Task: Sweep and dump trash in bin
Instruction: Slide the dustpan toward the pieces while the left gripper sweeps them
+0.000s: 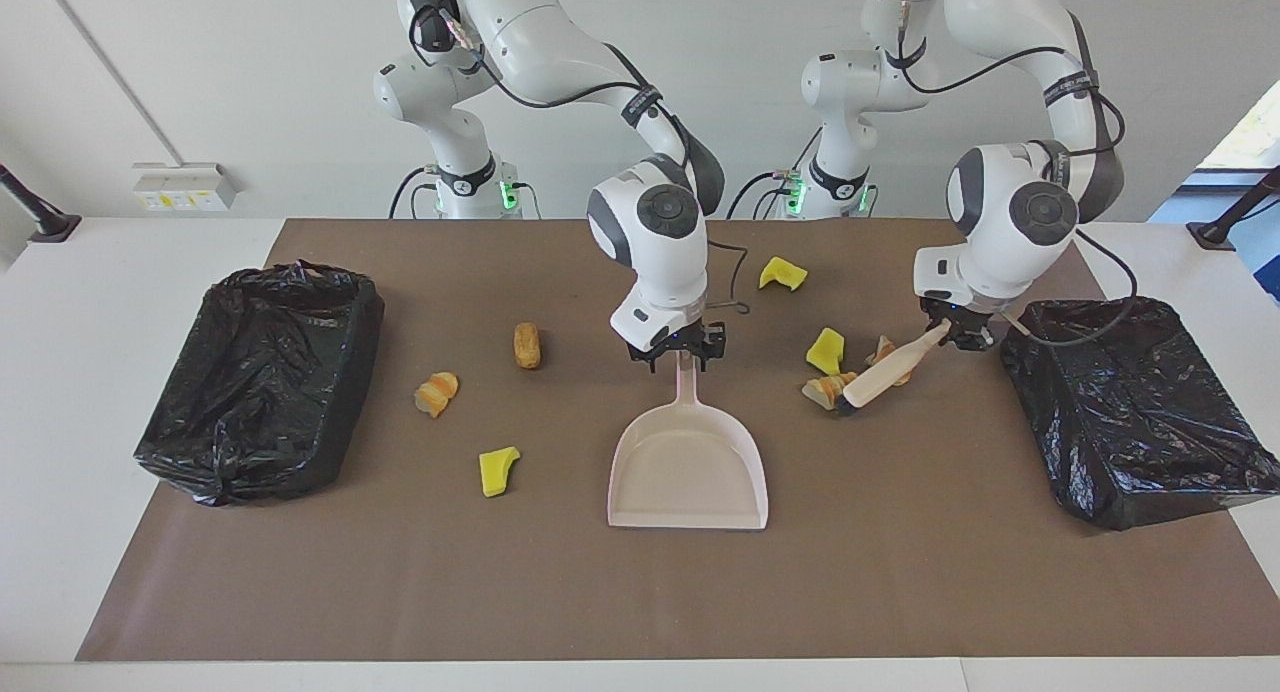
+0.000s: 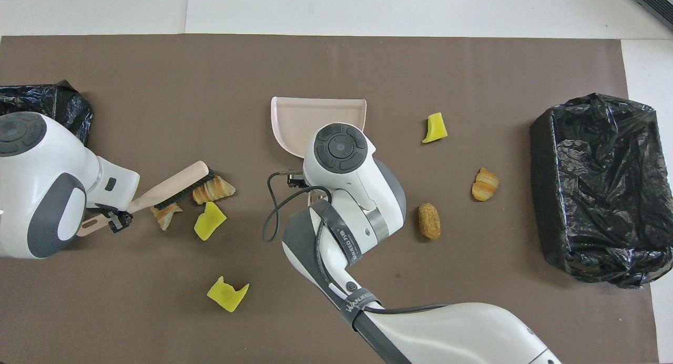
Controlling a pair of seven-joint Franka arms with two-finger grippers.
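Observation:
My right gripper (image 1: 685, 357) is closing on the handle of the pale pink dustpan (image 1: 688, 472) (image 2: 315, 117), which rests on the mat at mid-table. My left gripper (image 1: 950, 332) (image 2: 113, 219) is shut on a wooden brush (image 1: 885, 377) (image 2: 173, 188) whose bristles touch a croissant piece (image 1: 825, 387) (image 2: 213, 189). A yellow wedge (image 1: 826, 350) and a second croissant piece (image 1: 885, 350) lie beside it. A brown roll (image 1: 527, 344), a croissant piece (image 1: 436, 393) and a yellow wedge (image 1: 497, 470) lie toward the right arm's end. A black bin (image 1: 1140, 412) stands beside the left gripper.
A second black bin (image 1: 255, 367) (image 2: 599, 190) stands at the right arm's end of the table. Another yellow wedge (image 1: 782, 273) (image 2: 227, 294) lies nearer to the robots than the dustpan. A brown mat (image 1: 640, 592) covers the table.

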